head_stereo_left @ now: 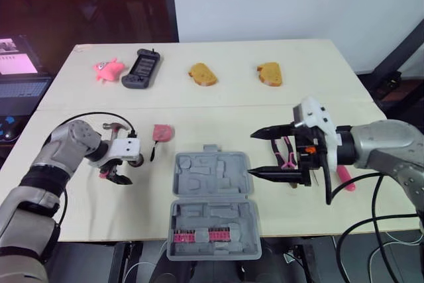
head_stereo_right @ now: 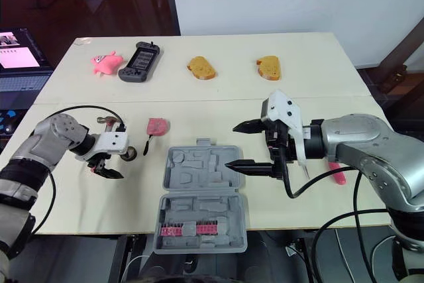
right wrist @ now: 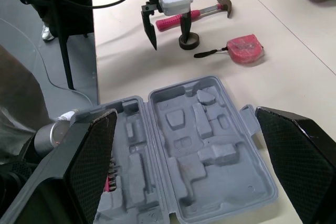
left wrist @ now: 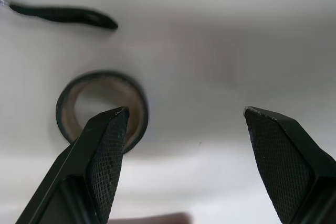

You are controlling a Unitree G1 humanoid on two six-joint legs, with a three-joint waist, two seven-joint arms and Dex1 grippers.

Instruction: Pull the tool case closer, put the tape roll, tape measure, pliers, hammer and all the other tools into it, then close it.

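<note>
The grey tool case (head_stereo_left: 212, 203) lies open at the table's front middle, with a pink bit strip in its near half. My left gripper (head_stereo_left: 116, 175) is open just above the table, one finger (left wrist: 102, 150) over the rim of the black tape roll (left wrist: 102, 109). Behind the gripper lies the hammer (right wrist: 202, 11) with a pink handle. The pink tape measure (head_stereo_left: 162, 132) sits to its right. My right gripper (head_stereo_left: 250, 154) is open beside the case's right edge. Pink-handled pliers (head_stereo_left: 288, 154) lie under that wrist.
A pink-handled tool (head_stereo_left: 346, 178) lies near the right edge. At the back stand a pink toy (head_stereo_left: 108, 69), a dark game controller (head_stereo_left: 141, 69) and two bread pieces (head_stereo_left: 202, 74) (head_stereo_left: 269, 74). A laptop (head_stereo_left: 20, 77) sits off the table's left.
</note>
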